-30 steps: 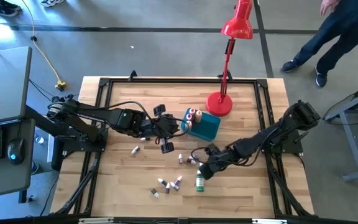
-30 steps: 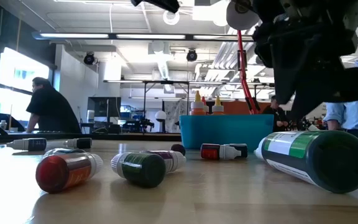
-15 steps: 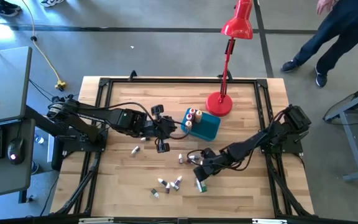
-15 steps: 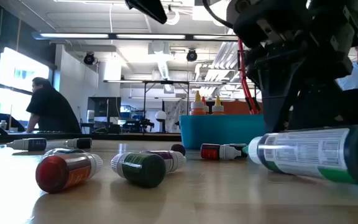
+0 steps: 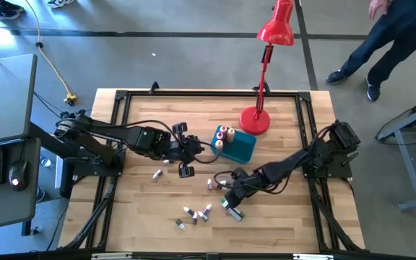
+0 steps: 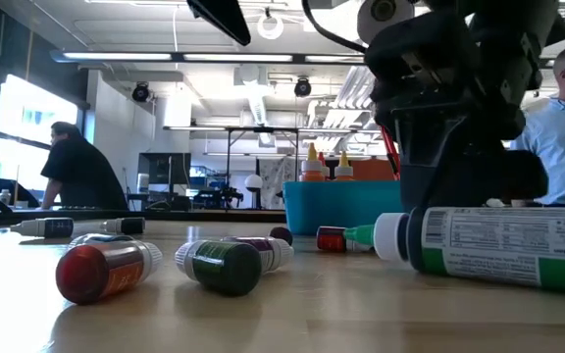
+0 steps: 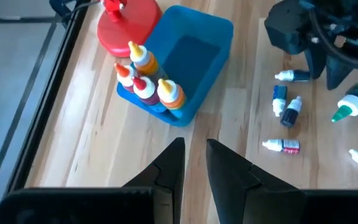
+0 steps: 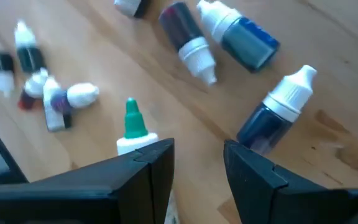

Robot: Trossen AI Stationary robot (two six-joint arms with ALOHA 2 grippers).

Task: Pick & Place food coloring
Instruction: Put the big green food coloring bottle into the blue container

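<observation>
Small food coloring bottles lie on their sides on the wooden table: a cluster, a few and one. A larger green-capped bottle lies on its side just under my right gripper, which is open. Several orange- and red-topped bottles stand in one end of the teal tub. My left gripper hovers left of the tub, open by a narrow gap, holding nothing. My right gripper stands low over the green-capped bottle's neck end, coming from the table's right and slanting down. One finger covers the bottle's shoulder, so I cannot tell whether it touches. The bottle lies flat on the table.
A red desk lamp stands with its base just beyond the tub. Dark and blue bottles with white caps lie ahead of my right gripper. Black rails frame the table. A person stands beyond the far right corner.
My right gripper has moved toward the table's left and come lower over the green-capped bottle. That bottle has turned about on the table: it lay pointing toward the far edge and now lies slantwise, its cap toward the left. My left gripper has drifted slightly left.
</observation>
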